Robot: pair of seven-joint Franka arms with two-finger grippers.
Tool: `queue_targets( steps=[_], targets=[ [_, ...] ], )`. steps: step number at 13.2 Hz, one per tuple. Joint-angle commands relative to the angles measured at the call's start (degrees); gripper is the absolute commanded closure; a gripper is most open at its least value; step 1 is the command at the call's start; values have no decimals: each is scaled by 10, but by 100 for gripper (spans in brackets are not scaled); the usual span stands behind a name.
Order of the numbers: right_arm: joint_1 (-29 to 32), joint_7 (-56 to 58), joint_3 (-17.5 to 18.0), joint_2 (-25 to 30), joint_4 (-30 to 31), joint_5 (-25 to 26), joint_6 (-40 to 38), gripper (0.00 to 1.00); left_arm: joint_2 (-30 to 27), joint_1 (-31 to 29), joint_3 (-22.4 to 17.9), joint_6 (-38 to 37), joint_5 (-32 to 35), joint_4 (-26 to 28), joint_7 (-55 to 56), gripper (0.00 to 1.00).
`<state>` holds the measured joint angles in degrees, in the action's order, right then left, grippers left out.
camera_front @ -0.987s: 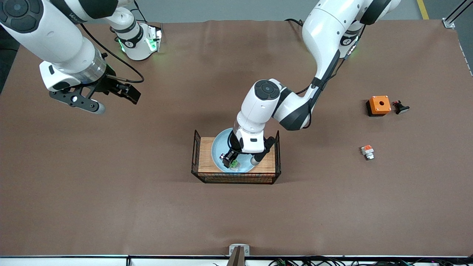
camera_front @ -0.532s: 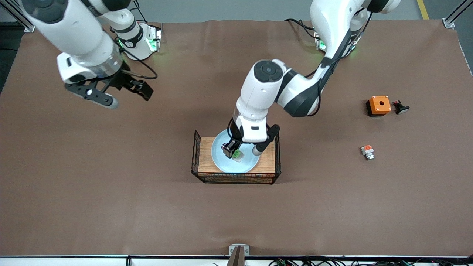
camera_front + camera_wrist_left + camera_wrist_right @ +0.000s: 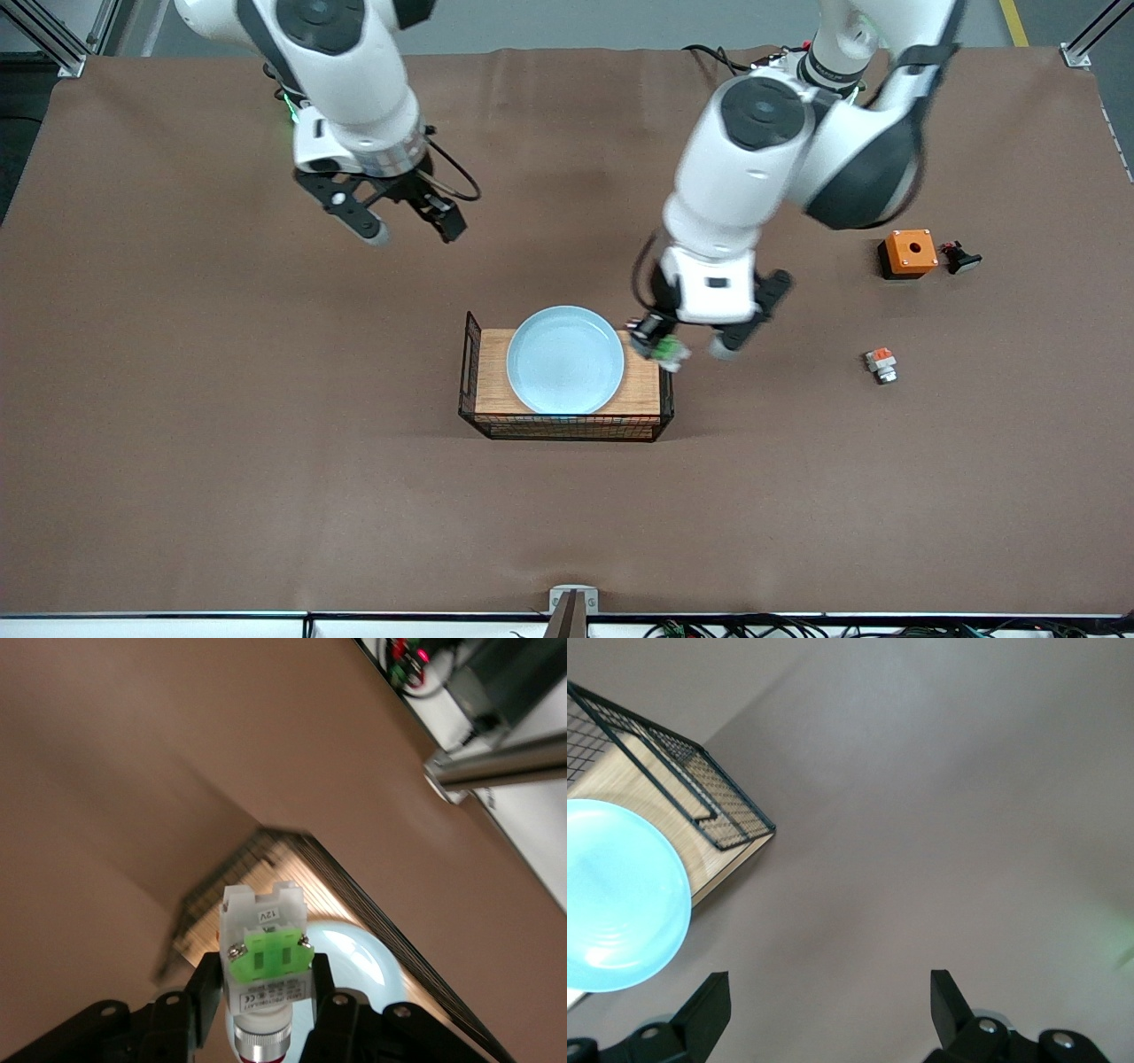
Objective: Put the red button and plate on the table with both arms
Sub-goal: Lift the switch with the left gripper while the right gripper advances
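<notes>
While the left gripper (image 3: pixel 671 350) clamps the light, rigid red button (image 3: pixel 672 353) at centre frame, the glossy, breakable plate (image 3: pixel 565 360) waits in the crate (image 3: pixel 483 416); the right gripper (image 3: pixel 409 226), upper left, gapes wide for its rim.

Glossy plate (image 3: pixel 564 359), wooden crate (image 3: pixel 642 390) (wire mesh sides), matte table (image 3: pixel 266 443)

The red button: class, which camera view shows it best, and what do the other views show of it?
The left wrist view: the red button fills the middle, held between the left gripper's fingers, green patch and label readable. The front view shows only a small green-white speck over the wooden crate's end. The right wrist view does not show it.
</notes>
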<state>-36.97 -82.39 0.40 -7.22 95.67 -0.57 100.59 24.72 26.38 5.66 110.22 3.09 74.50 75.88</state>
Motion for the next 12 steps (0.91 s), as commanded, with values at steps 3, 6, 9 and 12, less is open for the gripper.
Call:
queue_targets(
  steps=[3,6,9,12],
  targets=[
    [-65,-315,-5,-77,4,-1,125,1,-21,-111,4,-61,1,33,-212,100],
    [-86,-391,-6,-127,-32,0,169,1,-20,-189,4,-62,0,75,-363,100],
    [-86,-412,-7,-175,-93,8,168,1,0,-262,4,-53,-3,110,-497,100],
    [-74,-412,-10,-217,-146,12,167,1,8,-324,3,6,1,177,-597,100]
  ],
)
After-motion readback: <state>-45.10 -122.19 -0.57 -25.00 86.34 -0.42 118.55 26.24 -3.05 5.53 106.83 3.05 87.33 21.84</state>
